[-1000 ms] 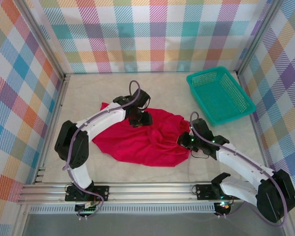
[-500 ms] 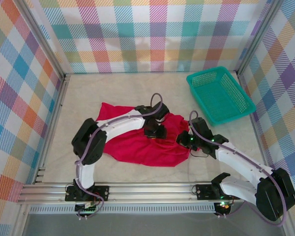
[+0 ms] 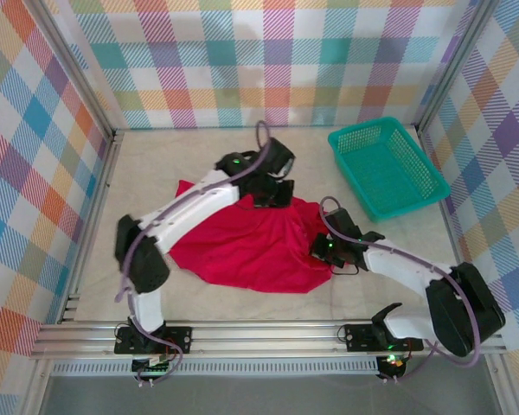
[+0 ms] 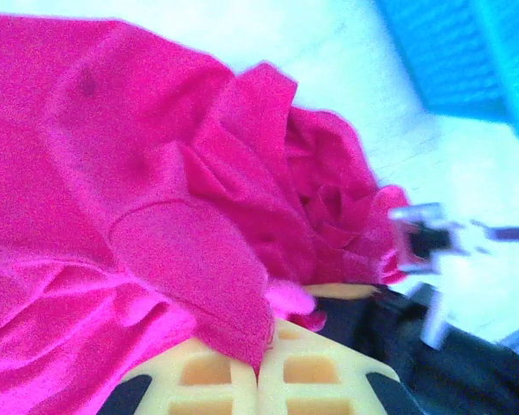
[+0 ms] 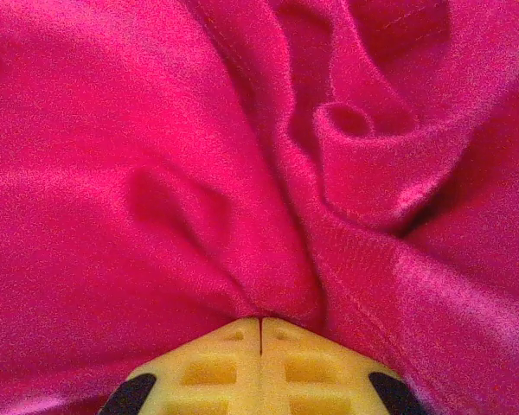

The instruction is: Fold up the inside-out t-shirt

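The inside-out t-shirt (image 3: 233,246) lies crumpled and bright red on the table's middle. My left gripper (image 3: 270,195) sits at the shirt's far edge, shut on a fold of the cloth. In the left wrist view its yellow fingers (image 4: 233,372) meet with a flap of the t-shirt (image 4: 182,251) pinched between them. My right gripper (image 3: 321,251) is at the shirt's right edge, also shut on cloth. Seen from the right wrist, the right gripper (image 5: 260,331) has its jaws closed together, and wrinkled t-shirt fabric (image 5: 156,130) bunches into them.
A teal mesh basket (image 3: 387,169) stands at the back right, apart from the shirt, and its corner shows as a teal basket (image 4: 467,52) in the left wrist view. Checked walls enclose the pale table (image 3: 156,164) on three sides.
My left gripper moved from the shirt's middle back to its far edge and shut on a fold of cloth. The right gripper stayed clamped at the shirt's right edge.
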